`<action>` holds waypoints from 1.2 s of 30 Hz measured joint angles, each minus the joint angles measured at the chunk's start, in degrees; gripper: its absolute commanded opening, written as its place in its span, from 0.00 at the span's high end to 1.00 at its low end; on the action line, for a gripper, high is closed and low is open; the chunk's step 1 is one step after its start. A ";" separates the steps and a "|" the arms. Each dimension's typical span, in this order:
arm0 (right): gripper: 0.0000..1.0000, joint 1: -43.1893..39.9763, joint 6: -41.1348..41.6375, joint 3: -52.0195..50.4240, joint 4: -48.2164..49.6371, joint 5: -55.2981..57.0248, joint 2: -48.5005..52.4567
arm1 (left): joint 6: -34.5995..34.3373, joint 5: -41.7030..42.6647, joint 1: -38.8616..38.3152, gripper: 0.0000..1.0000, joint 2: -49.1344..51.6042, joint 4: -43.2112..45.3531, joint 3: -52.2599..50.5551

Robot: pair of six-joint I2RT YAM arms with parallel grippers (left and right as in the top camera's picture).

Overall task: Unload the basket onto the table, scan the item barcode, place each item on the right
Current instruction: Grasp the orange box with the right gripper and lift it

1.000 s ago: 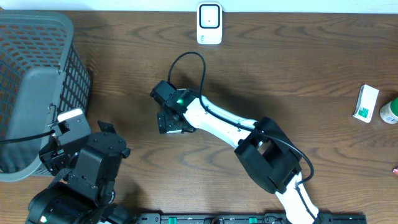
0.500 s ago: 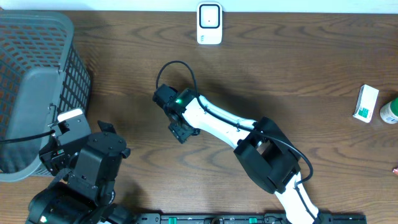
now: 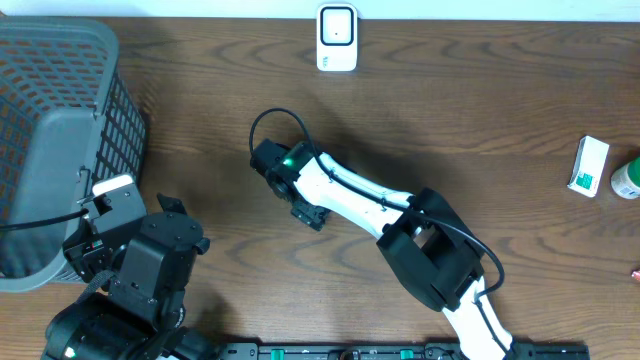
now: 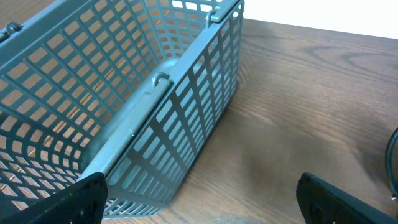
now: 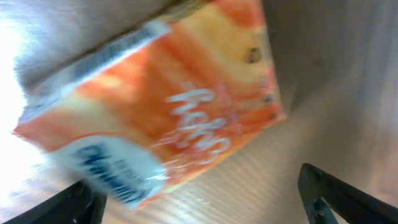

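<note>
An orange packet with white lettering and a blue-and-white label lies on the wooden table, filling the upper left of the blurred right wrist view. My right gripper is open just short of it, and the packet's label corner reaches the left finger. In the overhead view the packet is hidden under the right arm, whose gripper sits left of the table's middle. A white scanner stands at the far edge. My left gripper is open and holds nothing, facing the basket.
A grey mesh basket fills the far left and shows close in the left wrist view. A white box and a green-and-white bottle lie at the right edge.
The right wrist has turned and its gripper has shifted to the right over the table. The left arm has not moved.
</note>
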 measured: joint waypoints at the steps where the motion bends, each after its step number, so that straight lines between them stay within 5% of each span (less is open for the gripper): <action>1: 0.01 0.00 0.59 -0.20 -0.07 -1.22 -0.33 | 0.00 0.00 0.00 0.03 0.00 0.00 0.02; 5: 0.01 0.00 6.29 -0.85 -1.51 -7.65 -3.61 | -0.02 0.00 0.00 0.03 0.00 0.00 0.02; 12: 0.01 -0.39 30.32 -0.87 -3.41 -19.34 -13.88 | 0.00 0.00 0.00 0.03 0.00 0.00 0.00; 14: 0.08 -0.50 33.88 -0.87 -2.82 -23.65 -15.78 | 0.00 0.00 0.00 0.03 0.00 0.00 0.00; 16: 0.03 -0.48 39.19 -0.85 -0.17 -26.36 -16.39 | 0.00 0.00 0.00 0.03 0.00 0.00 0.02; 27: 0.17 -0.20 102.22 -0.87 5.49 -31.32 -12.61 | -0.02 0.00 0.00 0.03 0.00 0.00 0.02; 36: 0.29 -1.44 115.34 -0.87 16.37 -31.06 -5.79 | -0.02 0.00 0.00 0.03 0.00 0.00 0.02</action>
